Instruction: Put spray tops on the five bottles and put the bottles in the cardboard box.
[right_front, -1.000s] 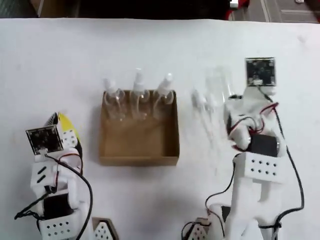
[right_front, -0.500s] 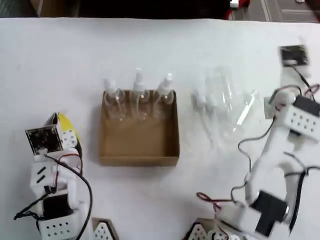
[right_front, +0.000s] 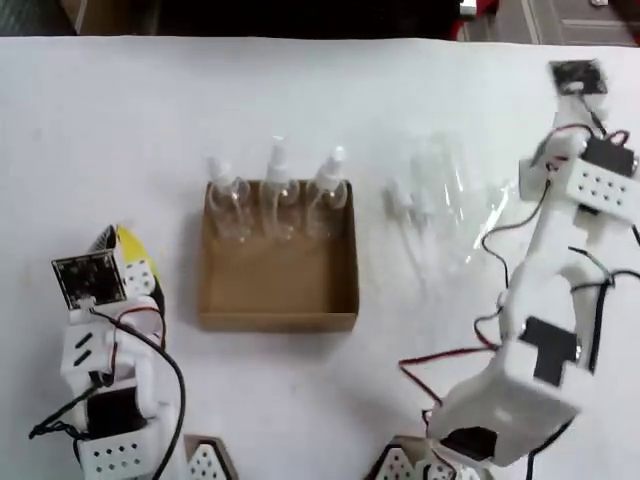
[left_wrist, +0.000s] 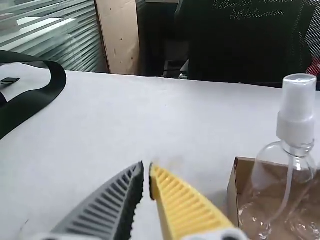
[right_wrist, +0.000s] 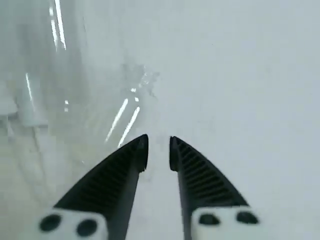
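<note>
My right gripper (right_wrist: 158, 150), black jaws barely parted and empty, hangs just beside two clear plastic bottles (right_front: 455, 205) lying near the brown cardboard box (right_front: 278, 320). That narrow gap could nudge one rolling instead of gripping it; my left gripper (left_wrist: 146, 175) rests clenched, empty.

A second ago the right arm (right_front: 548, 265) was bent over the loose bottles (right_front: 432, 190) to the right of the box (right_front: 280, 320), with its wrist close above the pile. It has since swung out toward the right edge of the tabletop (right_front: 120, 120) and stretched toward the far side. Its lower link now looms large in the near corner. Its claw (right_wrist: 157, 150) has come off the pile and hangs beside it. One slanting bottle (right_front: 492, 215), covered by the arm before, now lies in plain view.
</note>
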